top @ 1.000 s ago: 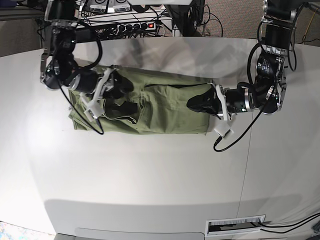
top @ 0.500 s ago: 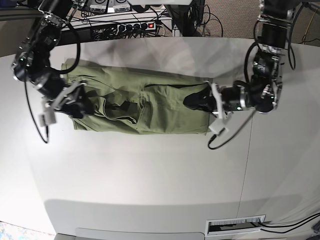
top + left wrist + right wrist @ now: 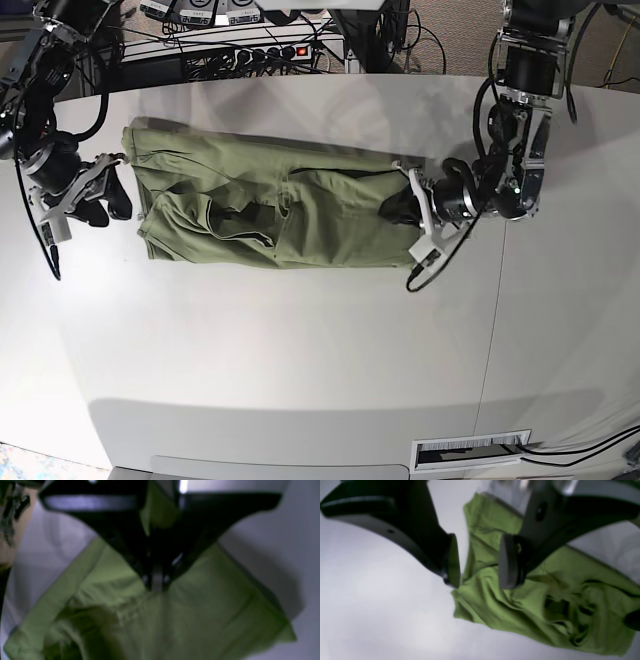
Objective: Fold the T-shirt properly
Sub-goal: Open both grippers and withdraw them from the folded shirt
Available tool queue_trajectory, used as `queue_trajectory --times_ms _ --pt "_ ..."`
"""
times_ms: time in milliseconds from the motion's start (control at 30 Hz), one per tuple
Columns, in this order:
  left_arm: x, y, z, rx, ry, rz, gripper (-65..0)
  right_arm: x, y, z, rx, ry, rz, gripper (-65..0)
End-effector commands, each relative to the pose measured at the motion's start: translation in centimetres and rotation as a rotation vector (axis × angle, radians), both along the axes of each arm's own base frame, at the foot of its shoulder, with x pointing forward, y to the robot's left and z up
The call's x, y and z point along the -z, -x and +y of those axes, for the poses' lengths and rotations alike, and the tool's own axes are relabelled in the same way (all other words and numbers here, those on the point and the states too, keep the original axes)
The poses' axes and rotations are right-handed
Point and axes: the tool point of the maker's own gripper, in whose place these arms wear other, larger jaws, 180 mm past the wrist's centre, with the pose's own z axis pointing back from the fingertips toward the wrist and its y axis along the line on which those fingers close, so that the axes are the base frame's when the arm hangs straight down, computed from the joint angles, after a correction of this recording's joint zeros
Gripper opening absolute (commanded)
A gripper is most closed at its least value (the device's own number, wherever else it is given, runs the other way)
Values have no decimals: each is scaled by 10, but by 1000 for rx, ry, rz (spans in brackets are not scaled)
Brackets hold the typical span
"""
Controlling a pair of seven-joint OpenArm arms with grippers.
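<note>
T-shirt (image 3: 270, 205): soft thin olive cotton, wrinkly long band across the glossy grey desk (image 3: 300, 350) | my left hand (image 3: 400, 205) pinched on its end, right hand (image 3: 105, 195) spread wide, holding nothing, just off the other end | cables (image 3: 250, 45) behind desk | wrist views blurry, neckline not visible

We are seeing bare grey tabletop (image 3: 300, 340) lying open below the olive-green cotton T-shirt (image 3: 270, 205); cables (image 3: 270, 50) are crowding the far edge.
</note>
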Motion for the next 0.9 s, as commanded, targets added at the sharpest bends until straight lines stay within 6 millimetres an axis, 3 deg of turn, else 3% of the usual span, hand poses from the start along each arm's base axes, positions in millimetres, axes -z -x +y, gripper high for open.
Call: queue_trajectory --times_ms 0,200,333,567,700,867 --pt "1 -5 4 -3 -28 -6 -650 -16 -8 -2 -5 12 -60 -380" --pt "22 2 20 -4 -105 32 -650 4 -9 -15 48 -62 -20 -380" --pt "31 9 44 -12 -154 53 -650 19 -14 -20 85 -176 12 -380" --pt "40 20 87 -30 -238 57 -650 26 -31 -13 92 -345 38 -380" --pt "42 24 89 -31 -234 66 -650 41 -39 -9 103 -418 77 -380" --pt "38 23 84 -36 -198 67 -650 61 -47 16 58 -492 153 -380"
